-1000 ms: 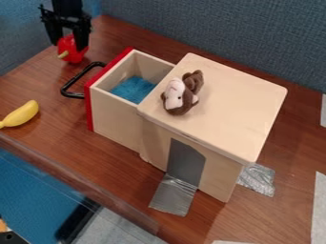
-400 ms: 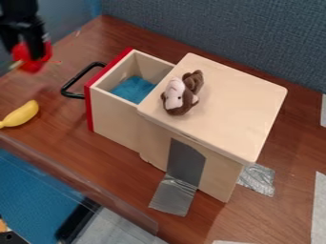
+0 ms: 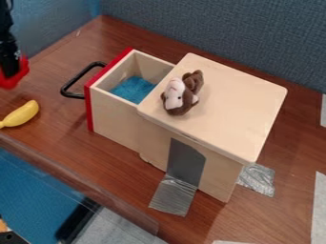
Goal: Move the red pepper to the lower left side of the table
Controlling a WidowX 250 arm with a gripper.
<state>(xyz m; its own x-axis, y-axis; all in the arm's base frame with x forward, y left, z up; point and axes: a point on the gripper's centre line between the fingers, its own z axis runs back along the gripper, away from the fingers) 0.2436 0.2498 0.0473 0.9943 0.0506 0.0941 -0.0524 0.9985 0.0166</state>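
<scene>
The robot arm (image 3: 5, 21) is black where it shows between ten and eleven o'clock, cut off by the view's edge. Near its top there is a thin, dark, curved piece, too small to tell whether it is a cable. Lower, at ten o'clock, the gripper (image 3: 9, 56) is black as well, narrow and long, with a slightly uneven outline; fine details like screws are too small to make out.

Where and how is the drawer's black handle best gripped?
I would take the handle at the middle of its long outer bar, coming from above and closing across it. The bar stands off from the red front, which leaves a gap behind it, and it runs straight between two bends, so its middle should give the most even hold.
</scene>
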